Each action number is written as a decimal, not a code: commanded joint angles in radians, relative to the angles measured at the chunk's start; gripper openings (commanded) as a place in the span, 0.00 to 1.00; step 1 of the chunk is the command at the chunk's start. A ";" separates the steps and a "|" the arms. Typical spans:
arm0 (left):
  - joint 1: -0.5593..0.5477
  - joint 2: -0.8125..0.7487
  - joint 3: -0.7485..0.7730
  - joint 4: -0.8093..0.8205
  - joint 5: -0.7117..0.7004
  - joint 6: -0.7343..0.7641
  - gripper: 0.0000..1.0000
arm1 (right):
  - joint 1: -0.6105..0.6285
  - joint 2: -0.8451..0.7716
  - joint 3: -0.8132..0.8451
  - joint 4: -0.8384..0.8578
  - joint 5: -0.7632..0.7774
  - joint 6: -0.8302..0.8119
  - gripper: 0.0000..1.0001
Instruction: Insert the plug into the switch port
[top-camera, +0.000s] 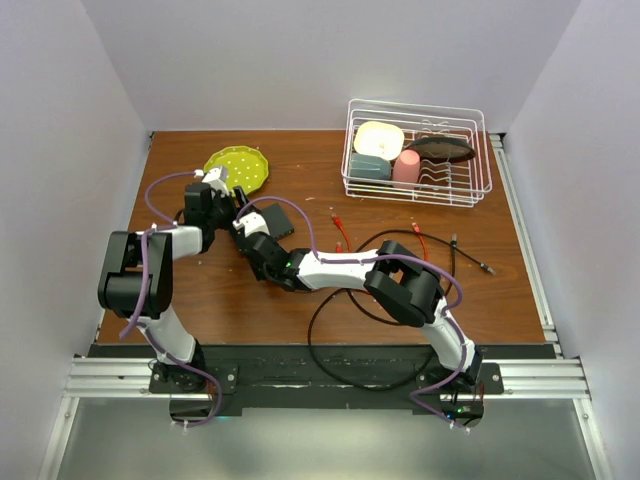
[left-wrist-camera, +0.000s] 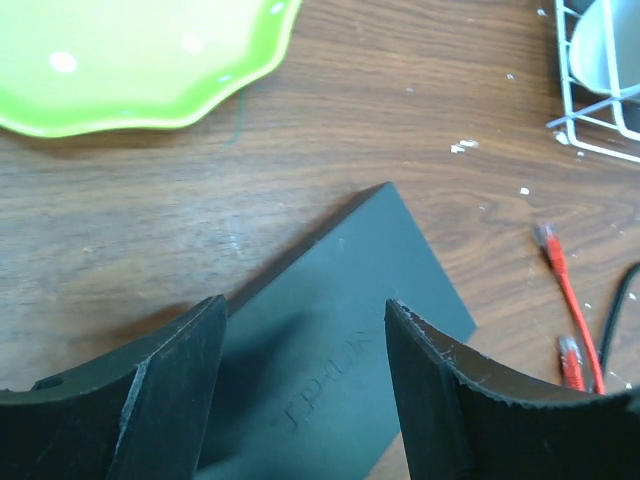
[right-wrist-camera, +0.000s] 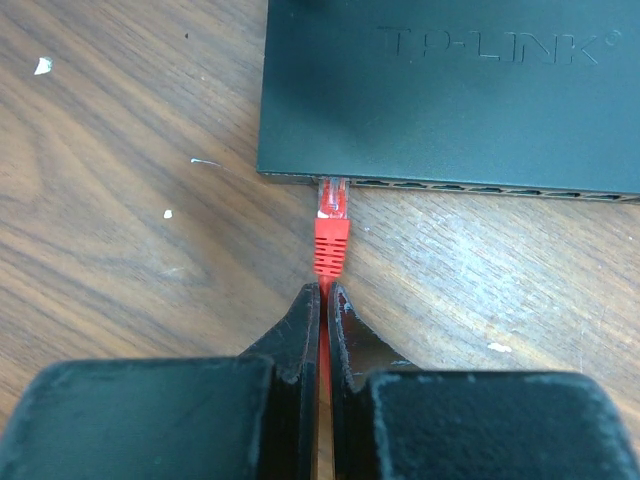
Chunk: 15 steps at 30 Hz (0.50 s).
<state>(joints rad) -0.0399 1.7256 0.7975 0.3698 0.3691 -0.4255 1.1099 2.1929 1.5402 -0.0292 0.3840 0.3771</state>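
Observation:
The flat black switch box (right-wrist-camera: 450, 100) lies on the wooden table with its row of ports facing my right wrist camera. The red plug (right-wrist-camera: 331, 235) points straight at the leftmost switch port (right-wrist-camera: 332, 182), and its clear tip sits in the port's mouth. My right gripper (right-wrist-camera: 324, 290) is shut on the red cable just behind the plug. My left gripper (left-wrist-camera: 303, 305) hangs open over the top of the switch box (left-wrist-camera: 380, 250), with nothing between its fingers. In the top view both grippers meet at the switch box (top-camera: 283, 217).
A yellow-green plate (left-wrist-camera: 130, 60) lies just beyond the box. Two loose red plugs (left-wrist-camera: 548, 240) and black cables (top-camera: 340, 330) lie to the right. A white wire dish rack (top-camera: 417, 152) with dishes stands at the back right.

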 joint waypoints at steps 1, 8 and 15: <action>0.005 0.025 0.042 -0.017 -0.044 0.039 0.70 | 0.001 -0.019 0.000 0.060 0.027 0.005 0.00; 0.003 0.065 0.065 -0.043 0.031 0.064 0.68 | 0.001 -0.015 0.001 0.060 0.026 0.005 0.00; 0.002 0.065 0.011 -0.061 0.125 0.054 0.60 | -0.001 -0.015 0.005 0.060 0.035 0.002 0.00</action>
<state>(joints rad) -0.0338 1.7767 0.8368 0.3374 0.3908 -0.3767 1.1107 2.1929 1.5364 -0.0307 0.3840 0.3771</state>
